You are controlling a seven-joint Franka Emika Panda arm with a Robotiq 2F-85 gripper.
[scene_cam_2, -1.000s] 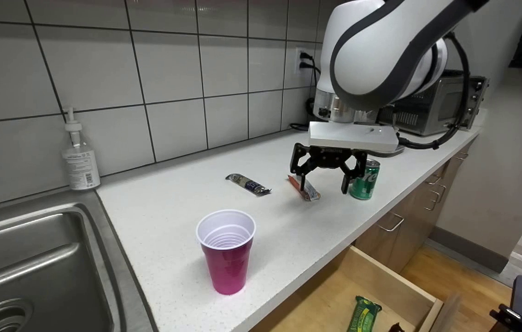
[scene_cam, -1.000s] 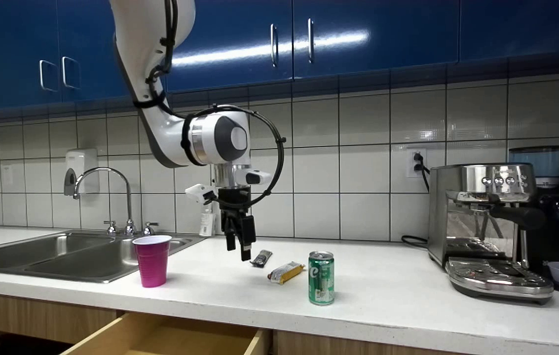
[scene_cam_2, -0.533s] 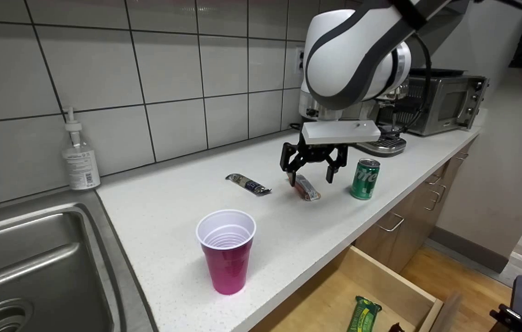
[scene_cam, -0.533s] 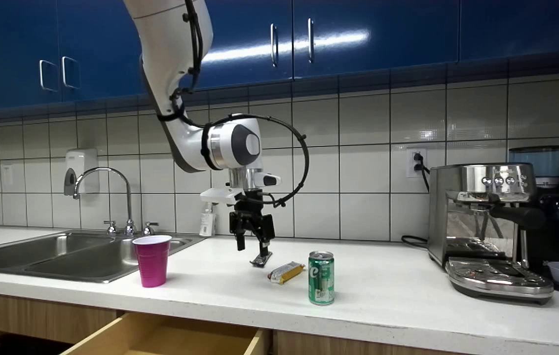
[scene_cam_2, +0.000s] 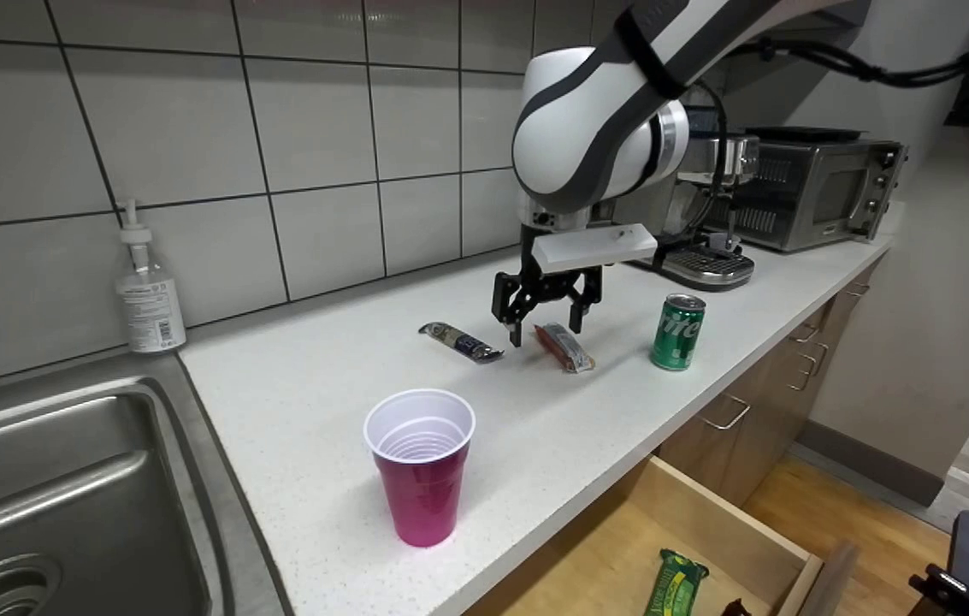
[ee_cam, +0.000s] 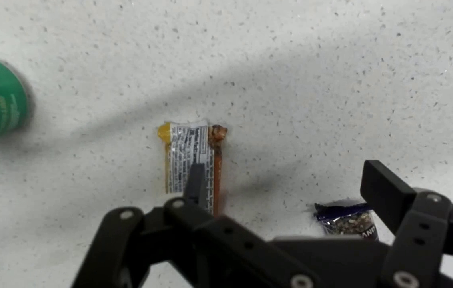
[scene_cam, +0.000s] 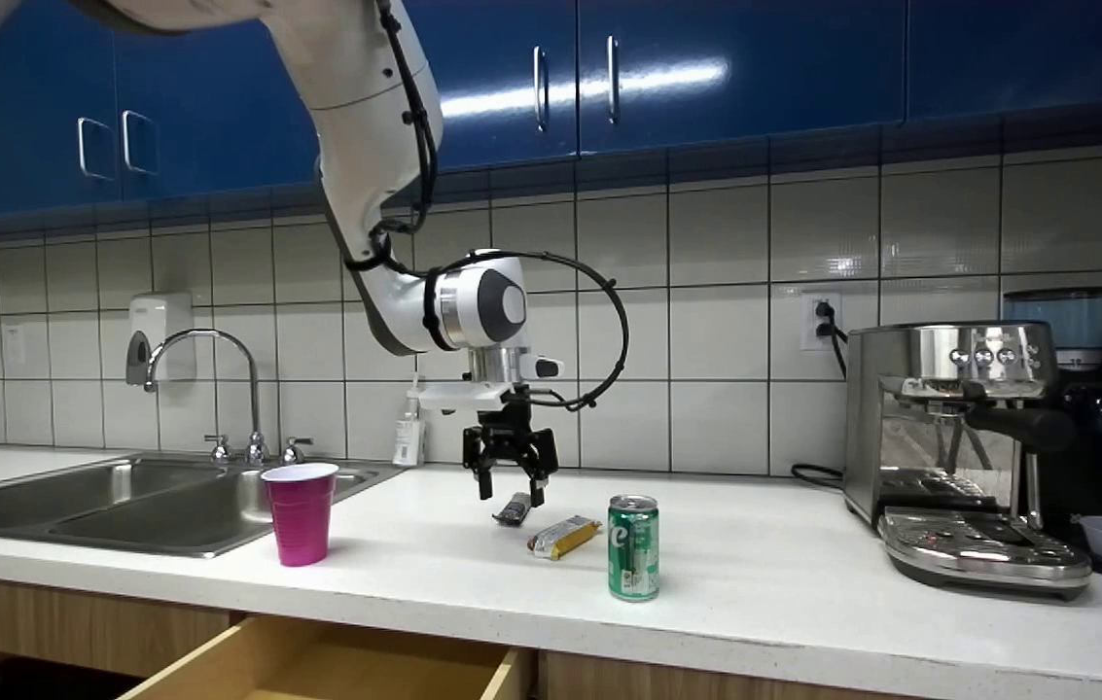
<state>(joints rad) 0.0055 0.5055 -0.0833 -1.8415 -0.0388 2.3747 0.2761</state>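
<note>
The yellow-and-orange wrapped bar [ee_cam: 186, 148] lies flat on the bench [scene_cam_2: 347, 368], beneath one side of the end effector [scene_cam_2: 546, 334], which hangs with its jaws spread wide and nothing between them. I read this as an approach, before any grip. A hold on this bar would call for shifting toward nine o'clock in the wrist view until the jaws straddle the wrapper, then lowering. A white panel of fine black print faces up, flanked by a yellow edge and an orange one; the end at twelve o'clock is crumpled, while the end at six is hidden behind the end effector.

Between three and four o'clock of it in that view lies a dark wrapped bar [ee_cam: 346, 222], purple at its crimped end, grainy filling showing through. In an exterior view, a green can [scene_cam_2: 678, 334] stands at three o'clock of the yellow-and-orange wrapped bar, a magenta cup [scene_cam_2: 420, 488] near eight, and a pulled-out drawer [scene_cam_2: 715, 513] between four and five.
</note>
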